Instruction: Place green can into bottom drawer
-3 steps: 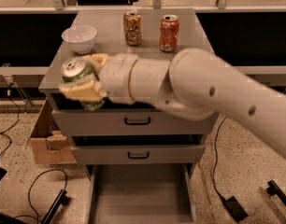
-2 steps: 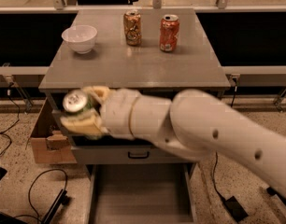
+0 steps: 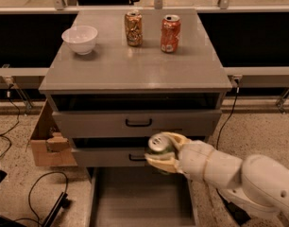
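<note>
My gripper is shut on the green can, whose silver top faces the camera. It holds the can in front of the middle drawer, above the back of the open bottom drawer. The bottom drawer is pulled out and shows a flat grey floor with low side walls. My white arm comes in from the lower right.
On the cabinet top stand a white bowl, a brown-gold can and an orange-red can. Two upper drawers with black handles are shut. A cardboard box sits at the cabinet's left; cables lie on the floor.
My gripper has carried the green can down and to the right, from the cabinet's upper left front to in front of the middle drawer above the open bottom drawer.
</note>
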Controlling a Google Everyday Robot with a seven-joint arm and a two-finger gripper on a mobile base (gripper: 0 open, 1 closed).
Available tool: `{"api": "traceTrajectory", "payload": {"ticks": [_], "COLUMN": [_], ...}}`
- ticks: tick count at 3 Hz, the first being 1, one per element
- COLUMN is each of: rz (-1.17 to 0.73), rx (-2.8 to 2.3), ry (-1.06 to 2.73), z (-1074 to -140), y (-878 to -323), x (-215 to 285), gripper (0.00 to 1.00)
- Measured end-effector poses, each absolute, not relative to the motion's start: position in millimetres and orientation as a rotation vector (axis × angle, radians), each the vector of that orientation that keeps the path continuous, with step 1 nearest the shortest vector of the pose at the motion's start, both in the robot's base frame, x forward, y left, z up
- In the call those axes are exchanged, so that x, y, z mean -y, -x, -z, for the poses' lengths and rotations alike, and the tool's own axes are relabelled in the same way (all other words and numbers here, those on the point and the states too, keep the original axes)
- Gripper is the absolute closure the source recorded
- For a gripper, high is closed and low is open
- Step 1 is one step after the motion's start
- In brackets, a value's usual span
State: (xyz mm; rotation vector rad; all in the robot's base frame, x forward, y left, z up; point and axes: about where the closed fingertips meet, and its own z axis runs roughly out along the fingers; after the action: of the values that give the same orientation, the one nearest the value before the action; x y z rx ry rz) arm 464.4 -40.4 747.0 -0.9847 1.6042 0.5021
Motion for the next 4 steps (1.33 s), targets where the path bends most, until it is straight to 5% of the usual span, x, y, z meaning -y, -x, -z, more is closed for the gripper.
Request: {"api": "traceTrajectory", "payload": {"ticks": [2, 4], "rz": [-0.476, -0.641], "rx": [-1.676, -1.593], "ry": [0.943, 0.992], "z": [-717.3, -632.9], "y": [-465.8, -496.3], "x": [76.3, 38.4], "gripper": [1.0, 1.0]}}
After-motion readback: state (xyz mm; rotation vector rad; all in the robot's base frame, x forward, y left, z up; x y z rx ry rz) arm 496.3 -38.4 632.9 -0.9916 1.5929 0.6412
